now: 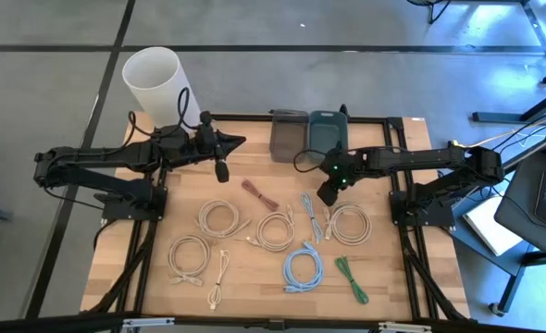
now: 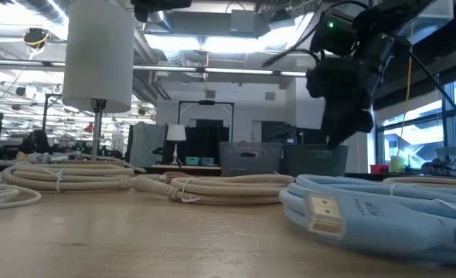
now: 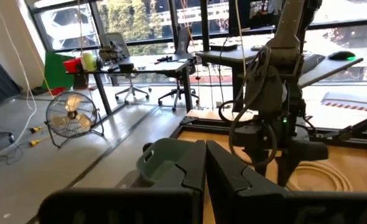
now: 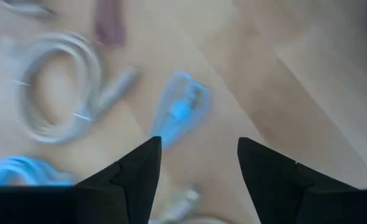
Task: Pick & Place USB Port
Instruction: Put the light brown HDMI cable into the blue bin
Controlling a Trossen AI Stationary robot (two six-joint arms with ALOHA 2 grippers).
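Several coiled cables lie flat on the wooden table (image 1: 254,277). Among them are beige coils (image 1: 219,217), a large light-blue coil (image 1: 303,268), a small light-blue cable (image 1: 308,215), a green one (image 1: 352,277) and a maroon one (image 1: 259,194). My right gripper (image 1: 326,196) hangs open above the table, pointing down. In its wrist view the open fingers (image 4: 199,162) frame the small light-blue cable (image 4: 182,112) without touching it. My left gripper (image 1: 231,143) is shut and held level over the table's far left part, its fingers (image 3: 205,168) pointing toward the right arm (image 3: 277,124).
A grey bin (image 1: 289,134) and a teal bin (image 1: 327,129) stand at the table's far edge. A white cylinder (image 1: 153,83) stands beyond the far left corner. A beige coil (image 4: 59,93) and the maroon cable (image 4: 109,22) lie near the right gripper. In the low view the big light-blue coil (image 2: 382,212) fills the foreground.
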